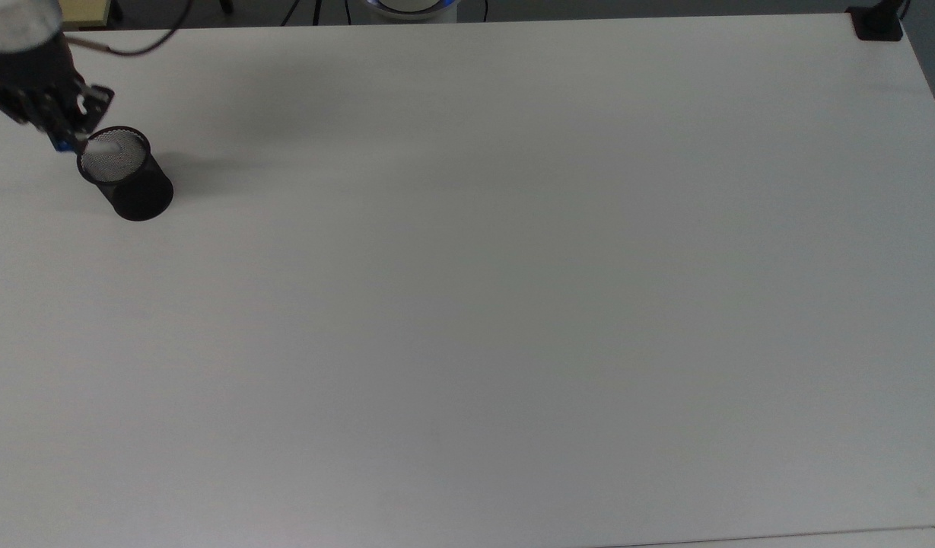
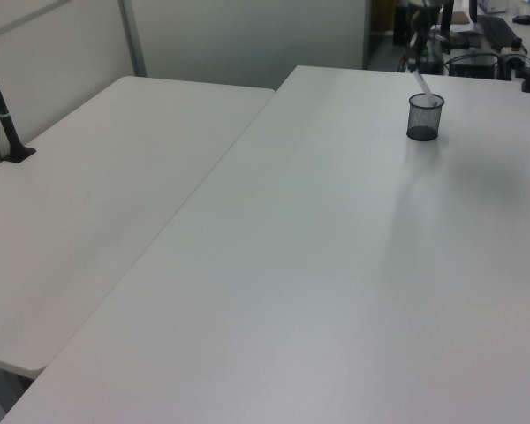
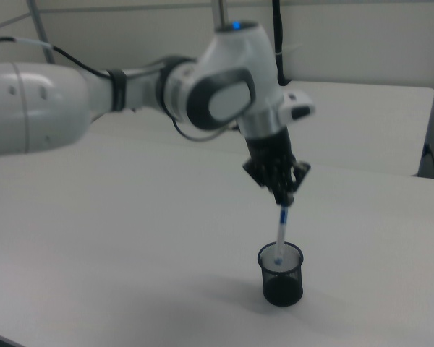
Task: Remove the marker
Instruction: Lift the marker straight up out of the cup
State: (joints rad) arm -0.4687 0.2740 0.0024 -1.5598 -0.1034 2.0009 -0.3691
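My gripper (image 3: 283, 200) hangs above the black mesh cup (image 3: 281, 275) and is shut on the blue upper end of the marker (image 3: 281, 233). The white barrel slants down from the fingers, and its small blue tip sits at the cup's rim, just inside the opening. In the top view the gripper (image 1: 65, 135) is at the far left edge of the table, up and left of the cup (image 1: 126, 176), with the marker's blue cap (image 1: 61, 144) showing below the fingers. In the left view the marker (image 2: 421, 85) rises tilted out of the cup (image 2: 425, 118) at the far end of the table.
The cup stands on a wide white table (image 1: 513, 289). A black clamp (image 1: 878, 23) sits on the top view's upper right corner. A second white table (image 2: 79, 185) with a black post (image 2: 4, 115) lies on the left view's left.
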